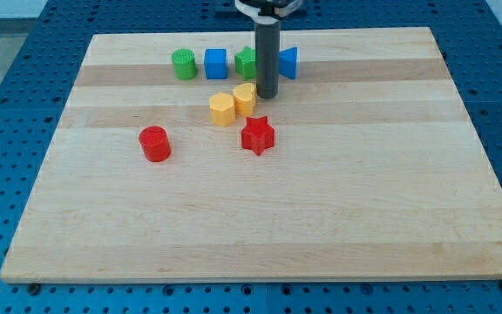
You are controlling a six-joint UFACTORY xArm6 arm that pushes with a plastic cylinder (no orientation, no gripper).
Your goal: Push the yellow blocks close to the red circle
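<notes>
My tip [267,94], a bare rod with no fingers to open or close, stands upper centre, touching the right yellow block [245,98]; the left yellow block [221,109] adjoins. Pushing lower-left toward the red circle [155,143] should clear the red star [257,135].

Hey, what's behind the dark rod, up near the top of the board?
A green block shows at the rod's left edge and a blue block at its right edge. The rod covers part of each, so their full shapes can't be told. My tip sits right of the yellow blocks.
</notes>
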